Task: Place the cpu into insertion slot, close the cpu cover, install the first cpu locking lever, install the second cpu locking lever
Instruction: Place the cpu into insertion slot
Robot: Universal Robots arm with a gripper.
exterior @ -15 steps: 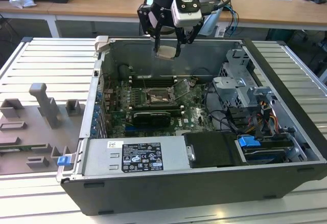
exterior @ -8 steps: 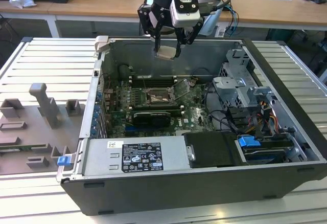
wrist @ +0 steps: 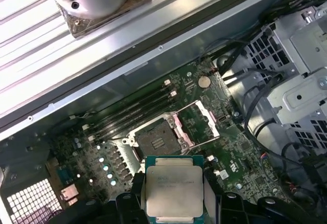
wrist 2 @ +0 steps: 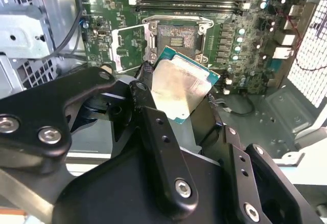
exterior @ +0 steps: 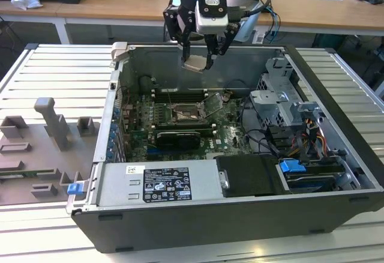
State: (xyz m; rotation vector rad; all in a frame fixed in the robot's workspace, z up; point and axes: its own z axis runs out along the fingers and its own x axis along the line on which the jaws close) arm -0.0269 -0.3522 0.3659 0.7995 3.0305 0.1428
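My gripper (exterior: 197, 65) hangs above the open computer case, shut on the cpu (exterior: 194, 63), a flat square chip with a pale metal top. In both wrist views the cpu (wrist 2: 179, 86) (wrist: 173, 185) sits clamped between the black fingers (wrist 2: 148, 88) (wrist: 134, 196). Below it on the green board lies the insertion slot (exterior: 182, 114) (wrist 2: 177, 36) (wrist: 156, 139), its dark centre uncovered. The cpu cover (exterior: 214, 103) (wrist 2: 126, 47) (wrist: 197, 123) stands flipped open beside the slot. The chip is well above the slot, not touching it.
Long memory slots (exterior: 180, 93) run behind the socket and a black card (exterior: 179, 138) lies in front of it. A labelled power supply (exterior: 159, 182) fills the case front, with a drive cage and cables (exterior: 282, 104) at the exterior view's right. Grey fixtures (exterior: 51, 122) stand outside the case.
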